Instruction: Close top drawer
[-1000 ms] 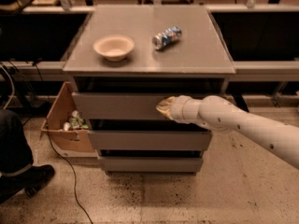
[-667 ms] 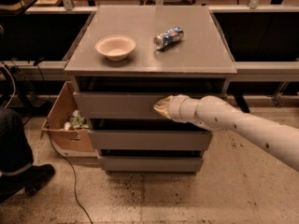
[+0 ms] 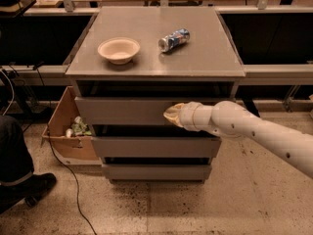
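My gripper [image 3: 172, 114] is pressing its tip against the front panel of the top drawer [image 3: 122, 110], right of the panel's middle. It is shut, and it is holding nothing that I can see. My arm [image 3: 254, 131] is reaching in from the near right and crossing the drawer's right end. The top drawer is sitting uppermost in the grey cabinet [image 3: 205, 62], with a dark gap showing above its front. Two lower drawers [image 3: 151, 147] are lying beneath it. On the cabinet top, a bowl [image 3: 119, 49] is resting to the left and a crushed can [image 3: 174, 39] is lying right of it, farther back. A cardboard box [image 3: 66, 126] is standing open on the floor just left of the cabinet, and a person's foot [image 3: 36, 187] is showing at the near left.
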`<state>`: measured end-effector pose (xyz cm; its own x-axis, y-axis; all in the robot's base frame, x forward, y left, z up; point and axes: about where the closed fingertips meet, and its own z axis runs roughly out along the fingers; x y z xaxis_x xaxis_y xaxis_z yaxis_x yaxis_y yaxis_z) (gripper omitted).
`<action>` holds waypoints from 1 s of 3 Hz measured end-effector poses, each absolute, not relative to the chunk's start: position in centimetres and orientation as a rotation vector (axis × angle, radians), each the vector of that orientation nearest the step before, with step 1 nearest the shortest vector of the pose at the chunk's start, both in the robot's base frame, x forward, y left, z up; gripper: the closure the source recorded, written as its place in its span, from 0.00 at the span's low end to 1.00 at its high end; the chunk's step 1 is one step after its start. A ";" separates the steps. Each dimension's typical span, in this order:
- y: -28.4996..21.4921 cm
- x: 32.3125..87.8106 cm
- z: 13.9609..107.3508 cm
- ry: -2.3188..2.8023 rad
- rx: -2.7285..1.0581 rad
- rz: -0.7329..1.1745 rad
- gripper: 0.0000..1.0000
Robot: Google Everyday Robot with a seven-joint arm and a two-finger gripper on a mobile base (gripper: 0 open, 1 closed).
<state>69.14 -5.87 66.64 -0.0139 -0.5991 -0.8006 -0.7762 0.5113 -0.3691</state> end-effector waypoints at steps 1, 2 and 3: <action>-8.4 64.5 67.6 1.748 -1.192 0.342 1.00; -11.0 59.5 68.6 1.791 -1.244 0.436 1.00; -14.2 56.2 71.6 1.821 -1.305 0.430 1.00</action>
